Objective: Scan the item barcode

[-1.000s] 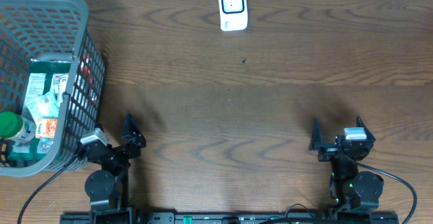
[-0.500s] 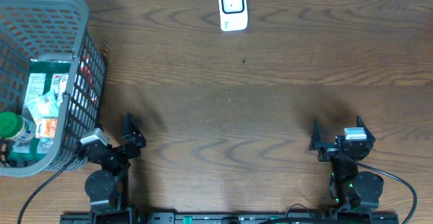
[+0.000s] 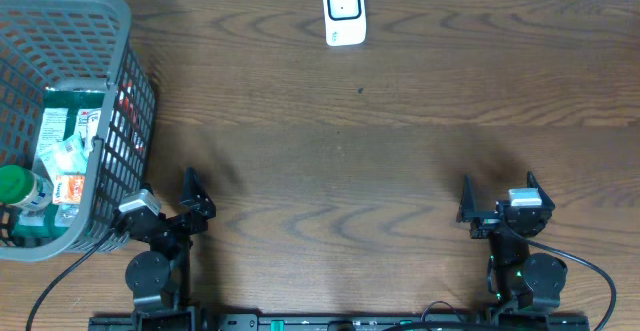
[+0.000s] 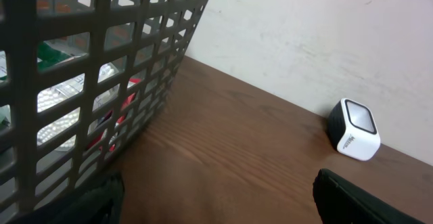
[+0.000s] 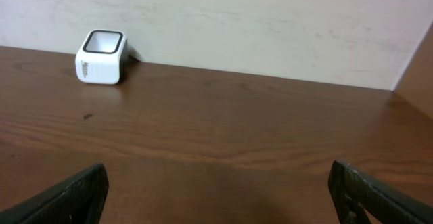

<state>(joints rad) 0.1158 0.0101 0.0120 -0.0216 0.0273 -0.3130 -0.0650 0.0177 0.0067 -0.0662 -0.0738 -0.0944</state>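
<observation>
The white barcode scanner [image 3: 343,11] stands at the table's far edge, and shows at the right in the left wrist view [image 4: 354,129] and at the left in the right wrist view [image 5: 101,56]. Items lie in the grey basket [image 3: 118,31]: a green-capped bottle [image 3: 14,185], small packets [image 3: 66,157] and a green box [image 3: 76,103]. My left gripper [image 3: 158,206] rests open at the near edge beside the basket wall [image 4: 101,82], nothing between its fingers [image 4: 216,204]. My right gripper [image 3: 500,193] rests open at the near right, also empty [image 5: 220,200].
The basket fills the left side of the brown wooden table [image 3: 360,171], its mesh wall close to my left gripper's left finger. A pale wall [image 5: 257,21] rises behind the scanner.
</observation>
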